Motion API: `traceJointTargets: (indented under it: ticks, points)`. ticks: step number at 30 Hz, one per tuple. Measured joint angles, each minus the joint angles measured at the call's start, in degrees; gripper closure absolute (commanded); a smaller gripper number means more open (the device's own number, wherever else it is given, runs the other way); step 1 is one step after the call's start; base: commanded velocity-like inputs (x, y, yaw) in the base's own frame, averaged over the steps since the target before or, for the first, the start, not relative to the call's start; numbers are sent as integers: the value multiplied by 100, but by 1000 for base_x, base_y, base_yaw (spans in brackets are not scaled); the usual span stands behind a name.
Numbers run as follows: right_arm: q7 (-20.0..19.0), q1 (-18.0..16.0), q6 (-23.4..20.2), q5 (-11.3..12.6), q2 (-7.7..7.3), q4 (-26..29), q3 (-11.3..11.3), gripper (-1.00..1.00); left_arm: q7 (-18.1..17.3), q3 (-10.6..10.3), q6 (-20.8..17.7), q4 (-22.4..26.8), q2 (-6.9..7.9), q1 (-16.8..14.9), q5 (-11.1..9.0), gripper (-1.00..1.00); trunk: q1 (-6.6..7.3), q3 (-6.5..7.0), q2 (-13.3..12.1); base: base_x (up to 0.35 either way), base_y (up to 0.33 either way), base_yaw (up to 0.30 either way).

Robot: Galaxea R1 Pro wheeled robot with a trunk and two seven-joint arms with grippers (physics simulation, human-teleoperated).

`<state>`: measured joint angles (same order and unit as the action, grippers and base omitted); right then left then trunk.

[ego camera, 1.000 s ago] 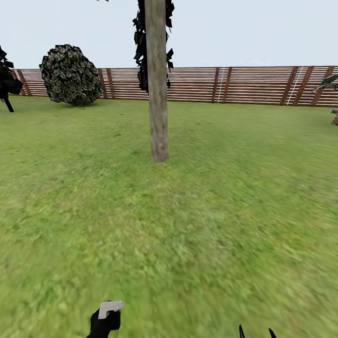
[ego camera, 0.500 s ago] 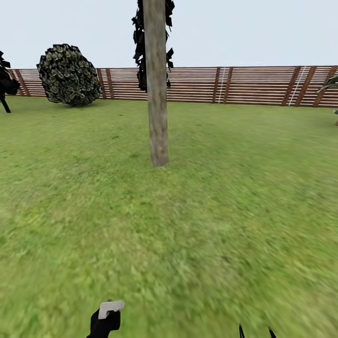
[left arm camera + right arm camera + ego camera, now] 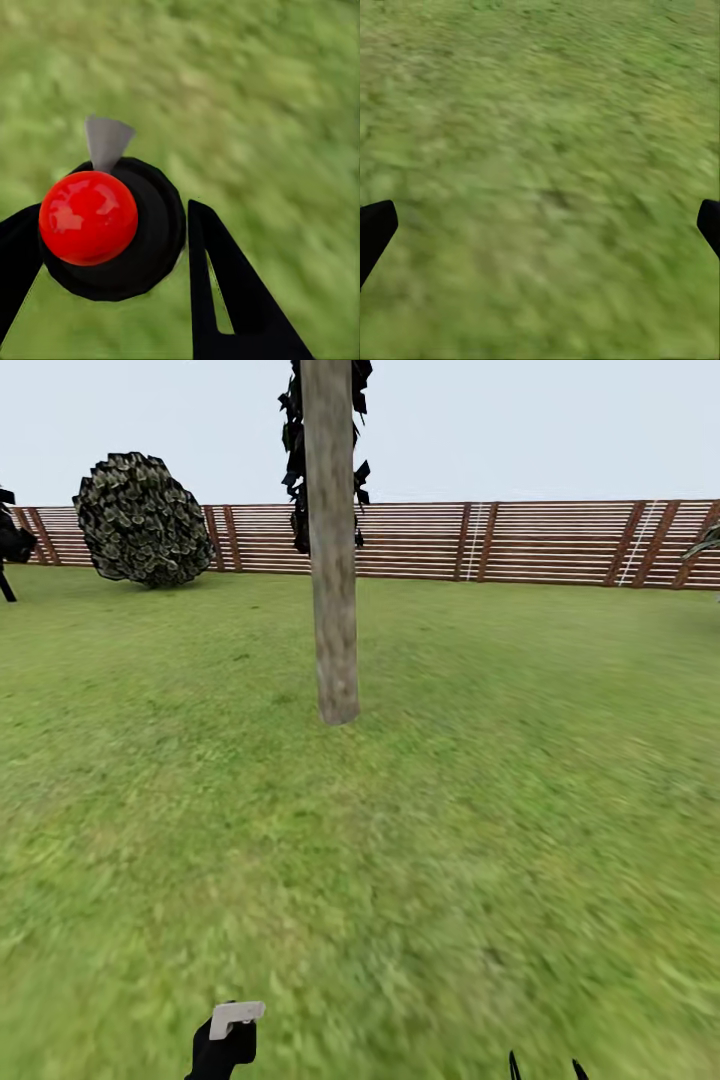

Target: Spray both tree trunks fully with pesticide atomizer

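Observation:
A tree with a thick, pale mottled trunk (image 3: pixel 335 560) stands on the lawn straight ahead, dark jagged leaves (image 3: pixel 296 450) hanging beside it. The pesticide atomizer (image 3: pixel 109 229), a black bottle with a red cap, sits between the fingers of my left gripper (image 3: pixel 105 247), which is shut on it. In the head view the bottle (image 3: pixel 226 1042) shows at the bottom edge, its pale nozzle on top. My right gripper (image 3: pixel 540 225) hangs open over grass, and its two fingertips (image 3: pixel 514 1067) peek up at the head view's bottom edge.
A round dark bush (image 3: pixel 140 520) stands at the back left by the brown slat fence (image 3: pixel 520 542). A dark plant (image 3: pixel 10 540) sits at the far left edge, a spiky plant (image 3: pixel 705 540) at the far right. Green lawn (image 3: pixel 450 810) lies all around.
The whole view has moved forward: the trunk looks closer and its base sits lower in the picture. The bush has slid slightly left. Both grippers keep their place in the picture.

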<state>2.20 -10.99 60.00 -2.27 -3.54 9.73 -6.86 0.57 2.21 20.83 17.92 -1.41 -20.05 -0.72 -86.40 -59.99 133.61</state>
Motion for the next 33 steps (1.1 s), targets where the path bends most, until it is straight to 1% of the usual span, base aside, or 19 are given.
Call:
traceJointTargets:
  ticks: [33]
  points:
    - [0,0,0,5,0,2,0,-100,0,0,0,0,0,-1,1,100,0,0,0,339,0,0]
